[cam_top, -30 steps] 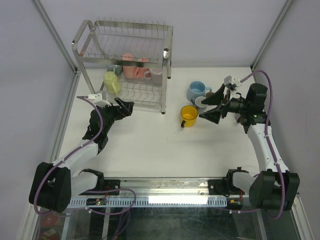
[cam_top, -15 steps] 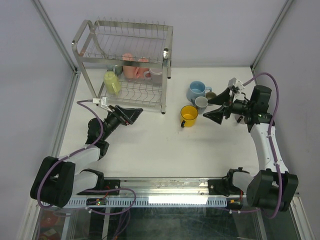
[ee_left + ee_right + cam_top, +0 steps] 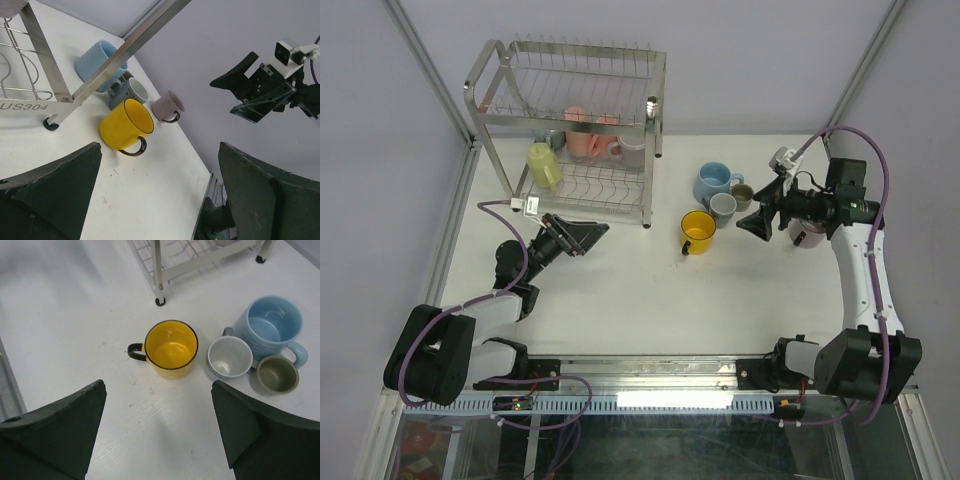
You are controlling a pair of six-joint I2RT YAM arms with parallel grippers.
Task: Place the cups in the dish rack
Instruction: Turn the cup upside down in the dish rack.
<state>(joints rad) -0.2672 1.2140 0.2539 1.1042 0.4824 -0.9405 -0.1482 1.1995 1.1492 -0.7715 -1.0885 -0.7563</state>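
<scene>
The chrome dish rack [image 3: 566, 118] stands at the back left; a pale green cup [image 3: 544, 165], a pink one [image 3: 584, 143] and a lilac one [image 3: 631, 151] sit on its lower shelf. On the table to its right stand a yellow cup [image 3: 698, 230], a grey cup [image 3: 724, 207], a light blue cup [image 3: 716, 183] and an olive cup [image 3: 743, 193]. My right gripper [image 3: 753, 209] hangs open just right of the grey cup, above the table [image 3: 157, 386]. My left gripper [image 3: 592, 238] is open and empty in front of the rack, pointing towards the yellow cup [image 3: 122, 129].
A mauve cup [image 3: 167, 106] stands right of the group, half hidden under my right arm in the top view. The rack's front leg [image 3: 159, 271] is close to the yellow cup [image 3: 171, 347]. Metal enclosure posts run along both sides.
My left gripper has drawn away from the rack's lower shelf, swinging right and nearer. My right wrist has pulled back to the right and its jaws have widened slightly.
</scene>
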